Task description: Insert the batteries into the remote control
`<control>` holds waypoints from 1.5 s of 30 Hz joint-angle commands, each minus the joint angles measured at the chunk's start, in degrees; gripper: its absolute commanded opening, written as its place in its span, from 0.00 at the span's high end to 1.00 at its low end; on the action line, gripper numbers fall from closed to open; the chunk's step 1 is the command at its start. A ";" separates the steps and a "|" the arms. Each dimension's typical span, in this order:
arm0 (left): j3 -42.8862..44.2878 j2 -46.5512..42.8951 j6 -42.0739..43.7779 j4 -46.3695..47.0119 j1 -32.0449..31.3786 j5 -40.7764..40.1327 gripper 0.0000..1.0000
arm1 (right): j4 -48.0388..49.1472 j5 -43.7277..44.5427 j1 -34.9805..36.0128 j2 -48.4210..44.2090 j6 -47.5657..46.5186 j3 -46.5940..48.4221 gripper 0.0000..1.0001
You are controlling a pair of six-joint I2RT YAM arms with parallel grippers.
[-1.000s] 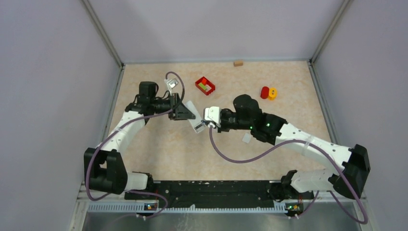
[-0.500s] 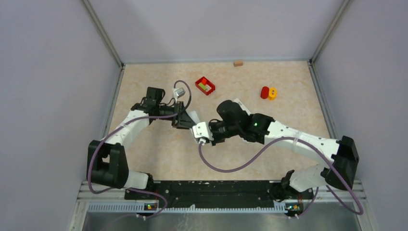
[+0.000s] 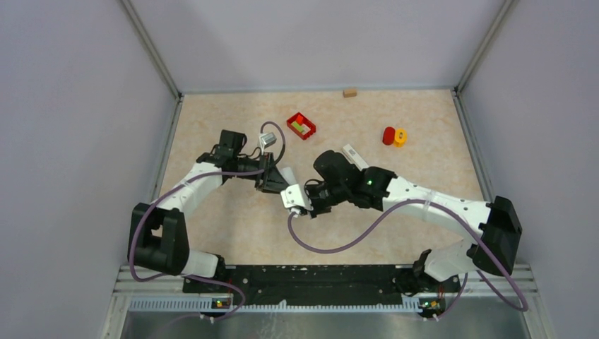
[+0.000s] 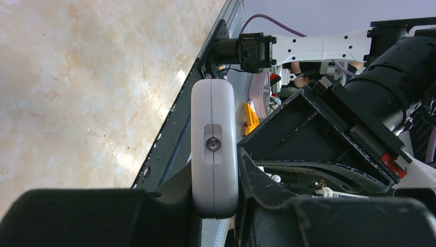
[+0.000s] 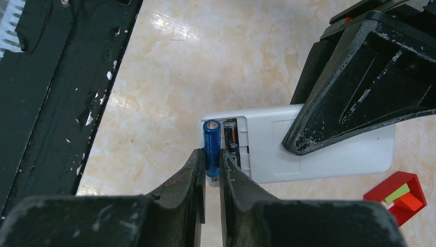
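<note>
My left gripper (image 3: 273, 176) is shut on a white remote control (image 3: 285, 174) and holds it above the table. In the left wrist view the remote (image 4: 214, 149) shows end-on, clamped between the fingers of my left gripper (image 4: 214, 172). My right gripper (image 5: 211, 155) is shut on a blue battery (image 5: 211, 146). The battery's tip lies at the open battery compartment (image 5: 232, 145) at the end of the remote (image 5: 319, 149). A dark cell sits in the slot beside it. From above, my right gripper (image 3: 289, 189) meets the remote's near end. The other batteries are out of view.
A red bin (image 3: 301, 126) with green, red and white pieces stands behind the grippers. A red and a yellow object (image 3: 394, 136) lie at the back right. A small wooden block (image 3: 349, 92) is at the back wall. A white elongated thing (image 3: 352, 155) lies behind the right arm.
My right arm has swung left and nearer, bringing the blue battery to the remote's near end. My left gripper has shifted slightly nearer with the remote in it.
</note>
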 commanded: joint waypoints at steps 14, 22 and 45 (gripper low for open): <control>-1.11 -2.63 -0.85 3.95 -0.35 3.44 1.00 | 0.88 0.81 0.75 1.09 -0.95 2.90 0.72; -1.10 -1.77 -0.85 4.00 -0.35 2.72 1.00 | 0.69 0.98 0.77 -1.85 1.20 3.16 0.56; 1.43 -1.43 1.08 1.00 -0.35 1.81 1.00 | 7.69 12.19 -9.20 -12.67 78.04 -7.08 0.25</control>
